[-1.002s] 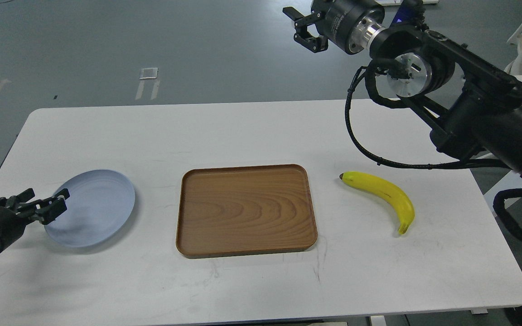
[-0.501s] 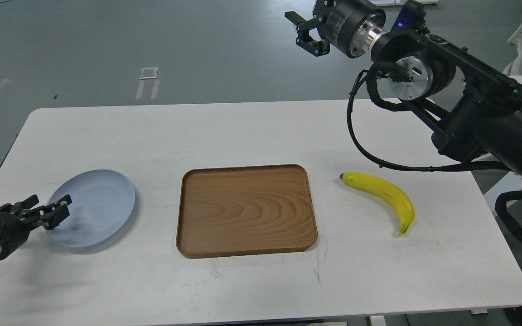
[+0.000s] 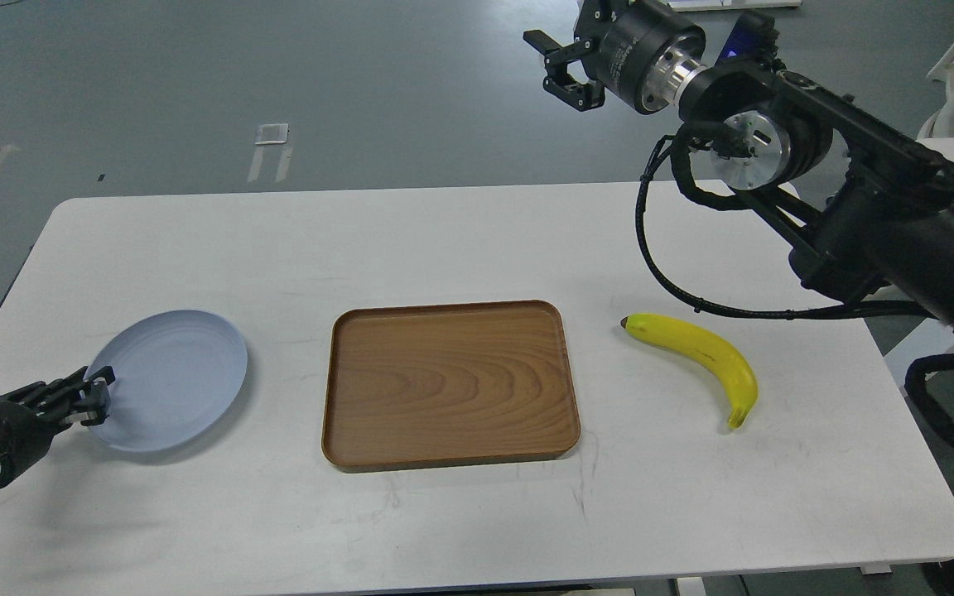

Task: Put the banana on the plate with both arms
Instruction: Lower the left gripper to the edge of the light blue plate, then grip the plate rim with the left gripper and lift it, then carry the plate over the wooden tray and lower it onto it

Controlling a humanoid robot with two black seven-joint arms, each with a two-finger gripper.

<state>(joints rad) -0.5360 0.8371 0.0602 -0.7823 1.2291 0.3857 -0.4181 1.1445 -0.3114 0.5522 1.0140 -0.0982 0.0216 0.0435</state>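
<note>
The left claw [image 3: 89, 396] sits low at the near-left rim of the plate [image 3: 175, 372]; whether it grips the rim I cannot tell. The right claw [image 3: 561, 66] is open, high above the desk [image 3: 460, 240], far from the banana [image 3: 705, 352], which lies on the desk right of the tray [image 3: 448, 385]. The right claw should descend over the banana's middle, across its curve.

On the white tabletop [image 3: 477, 248] a brown wooden tray [image 3: 450, 385] lies between the plate [image 3: 171, 379] and the banana [image 3: 701, 358]. The left end effector [image 3: 88, 399] sits at the plate's left rim; the right end effector [image 3: 561, 68], fingers apart, hangs high beyond the far edge.
</note>
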